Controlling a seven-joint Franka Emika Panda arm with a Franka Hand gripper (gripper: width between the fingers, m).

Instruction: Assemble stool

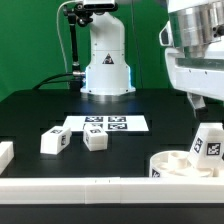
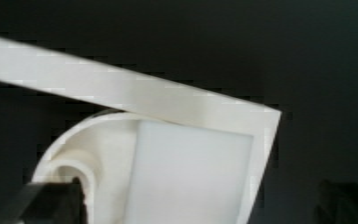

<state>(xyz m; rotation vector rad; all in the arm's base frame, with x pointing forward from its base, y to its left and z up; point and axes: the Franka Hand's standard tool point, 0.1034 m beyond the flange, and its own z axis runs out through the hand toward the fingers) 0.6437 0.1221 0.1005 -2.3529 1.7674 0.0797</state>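
The white round seat disc (image 1: 172,162) lies at the exterior view's lower right. One chunky white leg (image 1: 208,143) with a square tag stands upright in it. My gripper (image 1: 203,106) hangs just above that leg. In the wrist view the leg (image 2: 194,165) stands between my dark fingers (image 2: 51,200), with a gap on each side, so the gripper (image 2: 197,208) is open and holds nothing. Part of the seat disc's curved rim (image 2: 83,150) shows beside the leg. Two more tagged legs (image 1: 54,142) (image 1: 95,139) lie loose on the black table at the exterior view's left.
The marker board (image 1: 105,124) lies flat mid-table in front of the robot base (image 1: 105,65). A long white border rail (image 1: 100,188) runs along the front edge, with another piece (image 1: 5,153) at the left. In the wrist view the rail (image 2: 123,85) crosses behind the seat.
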